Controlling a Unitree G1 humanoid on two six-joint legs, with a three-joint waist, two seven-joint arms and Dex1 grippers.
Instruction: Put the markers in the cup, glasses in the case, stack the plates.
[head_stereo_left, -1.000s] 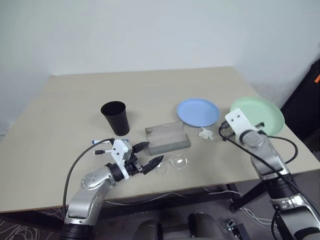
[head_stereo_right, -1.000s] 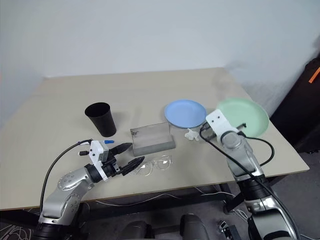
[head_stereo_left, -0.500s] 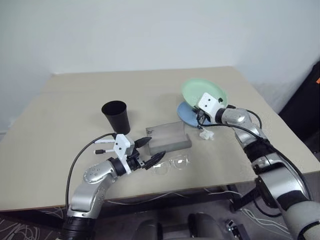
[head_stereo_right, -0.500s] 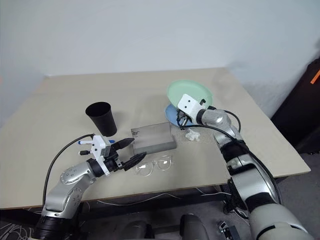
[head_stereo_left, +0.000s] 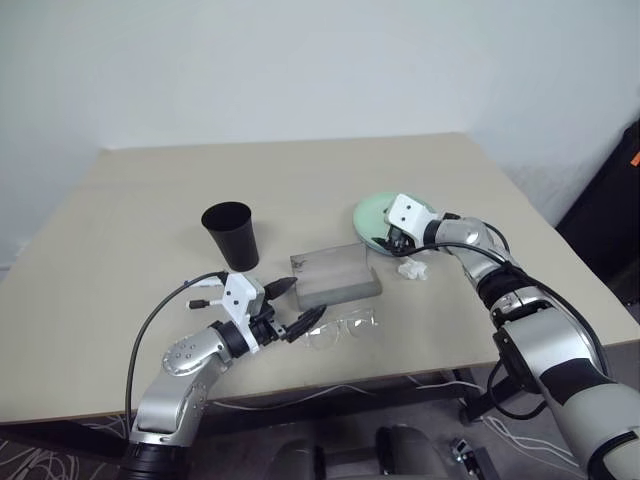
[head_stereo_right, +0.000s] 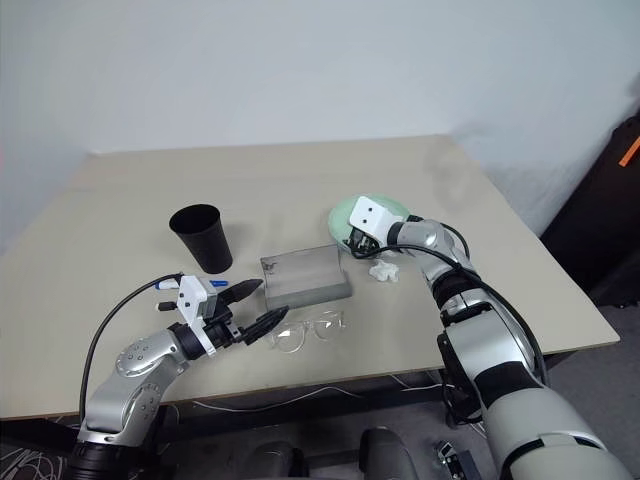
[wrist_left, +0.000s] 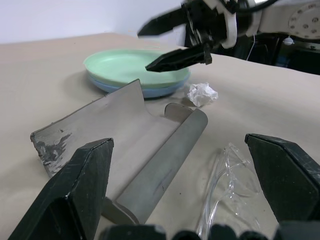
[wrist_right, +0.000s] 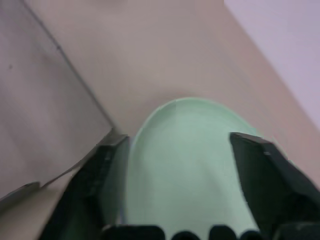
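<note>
Plates: you have mint green plate (wrist_left: 131, 63) stacked on light blue plate (wrist_left: 150, 91) | glasses (head_stereo_left: 341, 329) outside open case (head_stereo_left: 334, 274) | right hand (wrist_left: 176, 39) and left hand (head_stereo_left: 298, 304) open, empty

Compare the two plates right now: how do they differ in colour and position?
The mint green plate lies on top, its whole face showing; the light blue plate lies underneath, only a rim edge peeking out. The green plate sits just below the open right gripper; the blue one rests on the table. Both are round, shallow and of like size.
</note>
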